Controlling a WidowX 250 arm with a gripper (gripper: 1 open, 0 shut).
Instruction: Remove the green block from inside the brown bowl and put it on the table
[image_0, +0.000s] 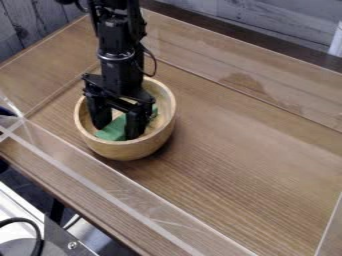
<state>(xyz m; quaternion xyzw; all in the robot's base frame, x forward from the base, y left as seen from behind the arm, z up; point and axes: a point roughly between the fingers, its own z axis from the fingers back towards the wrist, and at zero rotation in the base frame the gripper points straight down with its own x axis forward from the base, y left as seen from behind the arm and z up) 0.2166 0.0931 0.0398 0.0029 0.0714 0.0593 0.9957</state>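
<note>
Jaws wide open inside bowl (155, 147).

Lab-like tabletop (241, 150) with robot arm (119, 40).

Below the table's near edge, we see a curved black cable (38, 226). Dark grey wooden planks (38, 22) stand beyond the far left edge.

Soft, fairly even light; fine detail blurred.
</note>
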